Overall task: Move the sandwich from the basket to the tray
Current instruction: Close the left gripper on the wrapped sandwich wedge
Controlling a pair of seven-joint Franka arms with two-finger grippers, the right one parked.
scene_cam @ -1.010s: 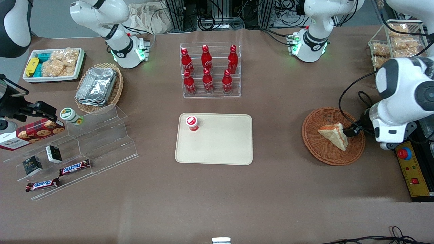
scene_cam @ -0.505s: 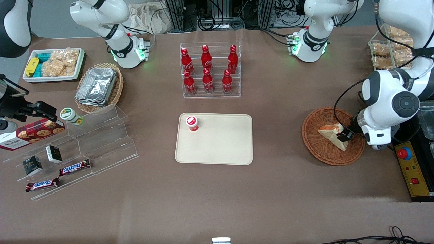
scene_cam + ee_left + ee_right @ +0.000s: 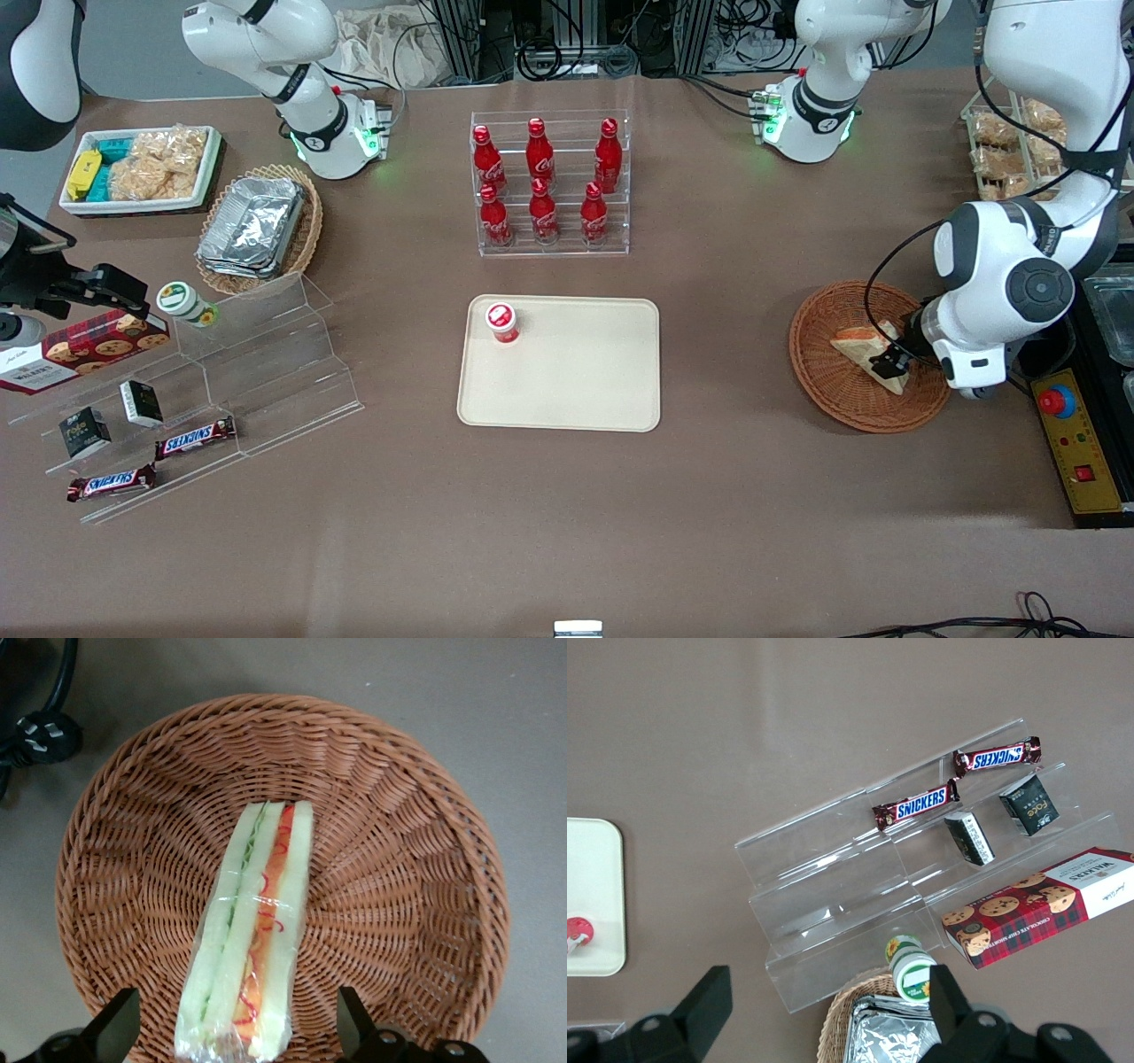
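Since half a second ago the working arm has drawn in over the basket (image 3: 833,390), bringing the end effector (image 3: 889,361) down onto the sandwich's (image 3: 864,347) edge at the basket's 3 o'clock side in the front view. Its fingers (image 3: 117,1026) stand apart, one on each side of the sandwich's (image 3: 257,930) near end, not clamped on it. Wrapped in clear film, the sandwich lies on its edge in the middle of the basket (image 3: 407,859), with green and orange-red filling showing between pale bread slices. At the centre of the worktop (image 3: 726,496) sits the tray (image 3: 585,372), well apart from the basket, carrying a small red-capped cup (image 3: 501,321) at its 10 o'clock corner. Red bottles (image 3: 542,182) stand in a clear rack at the tray's 12 o'clock.
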